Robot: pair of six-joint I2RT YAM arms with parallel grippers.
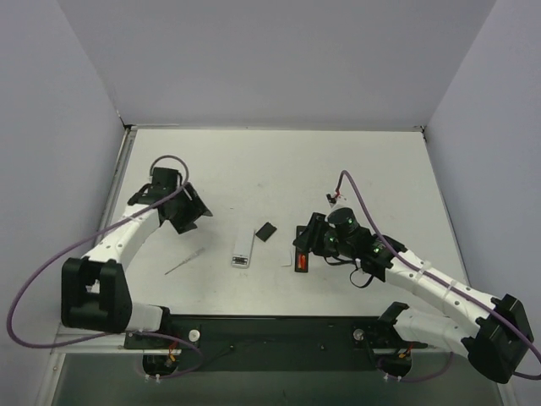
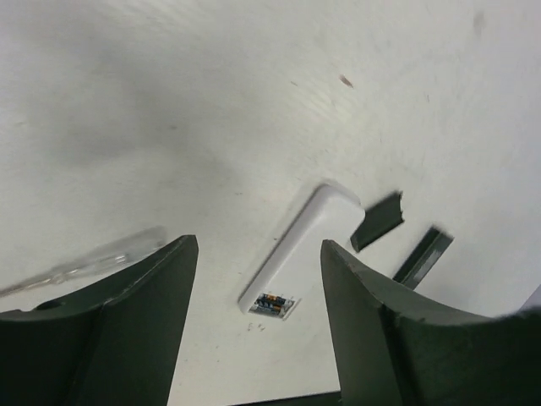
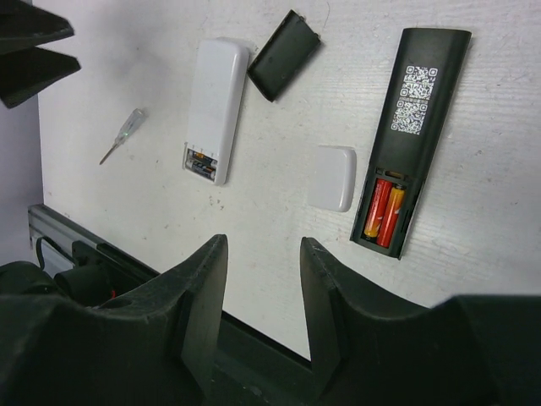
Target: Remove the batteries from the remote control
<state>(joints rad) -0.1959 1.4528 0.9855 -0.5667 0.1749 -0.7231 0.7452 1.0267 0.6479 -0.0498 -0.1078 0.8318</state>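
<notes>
The black remote control (image 3: 414, 135) lies back up on the table with its battery recess open. Two red batteries (image 3: 385, 211) with gold ends sit side by side in the recess. In the top view the batteries (image 1: 301, 263) show at the remote's near end, and the rest of the remote is mostly hidden under my right gripper (image 1: 308, 243). My right gripper (image 3: 264, 245) is open and empty, hovering above the remote. My left gripper (image 1: 196, 218) is open and empty at the far left, well away from the black remote (image 2: 423, 256).
A white remote (image 1: 244, 247) with its own open battery bay lies mid-table. A small black cover (image 3: 283, 55) lies beside its far end, and a small white cover (image 3: 331, 178) lies left of the black remote. A thin clear screwdriver (image 1: 184, 262) lies to the left.
</notes>
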